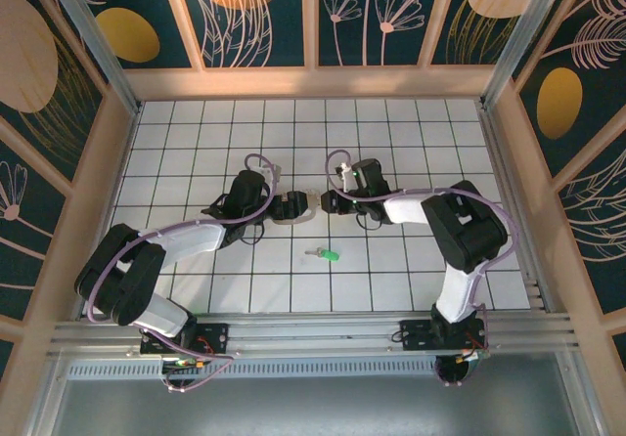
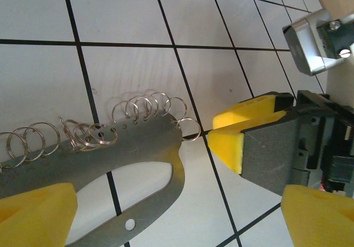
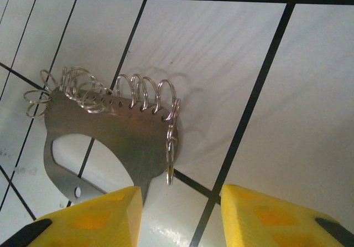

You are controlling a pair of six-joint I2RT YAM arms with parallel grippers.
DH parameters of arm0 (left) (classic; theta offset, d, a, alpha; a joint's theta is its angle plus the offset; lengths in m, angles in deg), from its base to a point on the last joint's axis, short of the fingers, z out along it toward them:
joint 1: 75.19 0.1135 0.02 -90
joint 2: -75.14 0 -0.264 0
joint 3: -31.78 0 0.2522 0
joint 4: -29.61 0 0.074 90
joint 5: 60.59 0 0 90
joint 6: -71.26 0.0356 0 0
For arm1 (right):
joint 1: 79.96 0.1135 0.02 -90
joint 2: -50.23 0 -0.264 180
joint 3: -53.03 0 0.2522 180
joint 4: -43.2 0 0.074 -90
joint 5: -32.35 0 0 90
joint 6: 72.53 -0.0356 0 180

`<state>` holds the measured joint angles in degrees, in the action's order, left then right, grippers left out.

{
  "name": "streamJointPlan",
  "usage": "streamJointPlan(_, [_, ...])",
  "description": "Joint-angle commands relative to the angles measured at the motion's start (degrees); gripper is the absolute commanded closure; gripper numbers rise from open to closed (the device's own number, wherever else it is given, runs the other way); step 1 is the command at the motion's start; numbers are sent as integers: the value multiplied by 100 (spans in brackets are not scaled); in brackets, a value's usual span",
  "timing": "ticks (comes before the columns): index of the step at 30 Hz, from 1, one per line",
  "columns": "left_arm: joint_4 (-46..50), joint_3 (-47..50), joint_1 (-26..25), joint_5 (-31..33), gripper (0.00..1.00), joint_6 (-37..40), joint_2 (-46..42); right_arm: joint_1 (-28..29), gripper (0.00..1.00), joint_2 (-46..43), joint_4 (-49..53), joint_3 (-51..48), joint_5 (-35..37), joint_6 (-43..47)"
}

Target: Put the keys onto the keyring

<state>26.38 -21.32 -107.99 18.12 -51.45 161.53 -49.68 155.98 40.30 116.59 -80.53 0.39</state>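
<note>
The keyring (image 1: 293, 219) is a flat grey metal plate (image 2: 144, 147) with an oval cut-out and several small wire rings along one edge, lying on the white tiles. My left gripper (image 1: 284, 205) is open wide around its left end, yellow fingertips (image 2: 38, 214) far apart. From the right my right gripper (image 1: 321, 201) faces it, open, and one hanging ring (image 3: 171, 147) sits just ahead of the gap. Its left pad (image 3: 102, 216) is beside the plate's edge (image 3: 127, 136). The green-headed key (image 1: 329, 254) lies alone on the tiles nearer the arm bases.
The right gripper's yellow finger (image 2: 243, 136) shows close to the plate's tip in the left wrist view. Wooden walls (image 1: 313, 82) surround the tiled table, and an aluminium rail (image 1: 313, 330) runs along the near edge.
</note>
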Motion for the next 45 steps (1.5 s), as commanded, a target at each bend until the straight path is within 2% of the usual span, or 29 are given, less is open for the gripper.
streamJointPlan(1, [-170,-91,-25,66,5,-47,17,48,59,202,-171,223,-154,-50])
streamJointPlan(22, [-260,-49,-25,4,4,-34,62,221,69,566,-28,563,-229,33])
streamJointPlan(30, [-263,-3,-25,13,3,-34,1,232,77,614,48,608,-156,65])
streamJointPlan(45, [-331,2,-25,-36,3,-51,18,136,76,422,94,364,2,73])
